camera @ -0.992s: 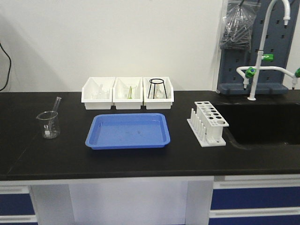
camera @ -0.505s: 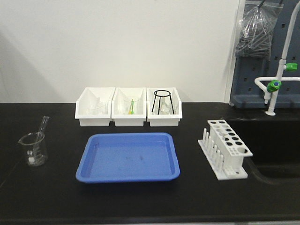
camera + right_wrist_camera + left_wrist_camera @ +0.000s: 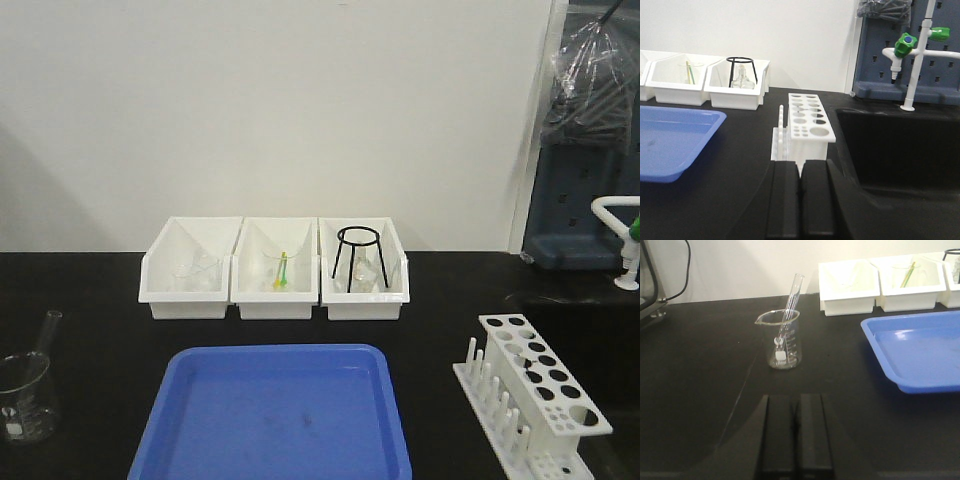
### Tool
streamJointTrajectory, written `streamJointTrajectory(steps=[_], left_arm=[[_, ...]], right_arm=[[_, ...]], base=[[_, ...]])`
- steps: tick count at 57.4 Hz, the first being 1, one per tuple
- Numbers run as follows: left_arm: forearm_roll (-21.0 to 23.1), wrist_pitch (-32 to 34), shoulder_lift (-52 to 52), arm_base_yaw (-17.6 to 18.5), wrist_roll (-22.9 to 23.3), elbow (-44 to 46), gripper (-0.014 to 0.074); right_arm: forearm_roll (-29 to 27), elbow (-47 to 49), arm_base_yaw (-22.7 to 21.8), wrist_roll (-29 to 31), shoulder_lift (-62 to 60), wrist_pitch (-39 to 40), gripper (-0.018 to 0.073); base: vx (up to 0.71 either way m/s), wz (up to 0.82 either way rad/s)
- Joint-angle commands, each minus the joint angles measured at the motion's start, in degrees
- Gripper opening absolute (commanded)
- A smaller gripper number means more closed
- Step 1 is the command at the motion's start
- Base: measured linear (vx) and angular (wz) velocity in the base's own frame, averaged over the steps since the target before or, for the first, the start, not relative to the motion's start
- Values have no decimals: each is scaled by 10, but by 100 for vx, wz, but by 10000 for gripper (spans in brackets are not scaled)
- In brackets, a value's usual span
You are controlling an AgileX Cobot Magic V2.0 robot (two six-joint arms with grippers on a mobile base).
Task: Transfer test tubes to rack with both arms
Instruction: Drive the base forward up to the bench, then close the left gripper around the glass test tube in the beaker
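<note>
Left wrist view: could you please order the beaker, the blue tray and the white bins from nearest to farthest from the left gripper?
From the left gripper:
1. Beaker, straight ahead.
2. Blue tray, ahead to the right.
3. White bins, far back on the right, by the wall.

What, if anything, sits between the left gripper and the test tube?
Nothing visible: only bare black bench lies between the left gripper and the beaker. The test tube leans inside it, upper part above the rim.

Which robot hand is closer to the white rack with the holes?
Right. The right gripper sits just in front of the rack; the left gripper faces the beaker, beyond the blue tray.
</note>
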State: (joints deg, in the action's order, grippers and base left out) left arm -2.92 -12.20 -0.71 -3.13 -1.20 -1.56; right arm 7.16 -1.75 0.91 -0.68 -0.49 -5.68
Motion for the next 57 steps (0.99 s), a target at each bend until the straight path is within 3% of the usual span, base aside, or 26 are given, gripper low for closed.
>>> streamJointTrajectory(steps=[1, 57], left_arm=[[1, 45, -7, 2, 1, 15, -4], [1, 45, -7, 2, 1, 15, -4]], right_arm=[[1, -8, -4, 0, -7, 46, -9], [1, -8, -4, 0, -7, 46, -9]], base=[[31, 2], [16, 0]])
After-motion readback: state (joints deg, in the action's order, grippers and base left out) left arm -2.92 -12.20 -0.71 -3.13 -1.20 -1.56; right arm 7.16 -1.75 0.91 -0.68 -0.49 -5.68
